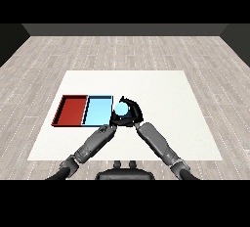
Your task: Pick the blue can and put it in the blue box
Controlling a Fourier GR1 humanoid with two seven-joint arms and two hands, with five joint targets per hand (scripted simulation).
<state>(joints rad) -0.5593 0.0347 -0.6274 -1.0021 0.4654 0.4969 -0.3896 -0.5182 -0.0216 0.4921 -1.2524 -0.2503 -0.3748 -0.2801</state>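
My right hand (131, 115) is curled round the blue can (120, 108) at frame centre, just right of the light blue tray (97, 122). Red tray (69, 110) adjoins it, further left. My left hand (103, 129): finger state cannot be told.

We see an evenly lit scene, bright without harshness, and we cannot tell where the light comes from. The white bench (161, 118) is the brightest surface and shows almost no shading across its top. The pale plank floor (205, 64) around it reads slightly dimmer, and the far wall (125, 29) is a dark grey band. We find no clear cast shadows under the forearms or beside the red tray (62, 109) and the light blue tray (93, 104). The blue can (120, 108) looks washed out, nearly as pale as the tray beside it. Straight edges stay straight toward the borders, and focus is uniform
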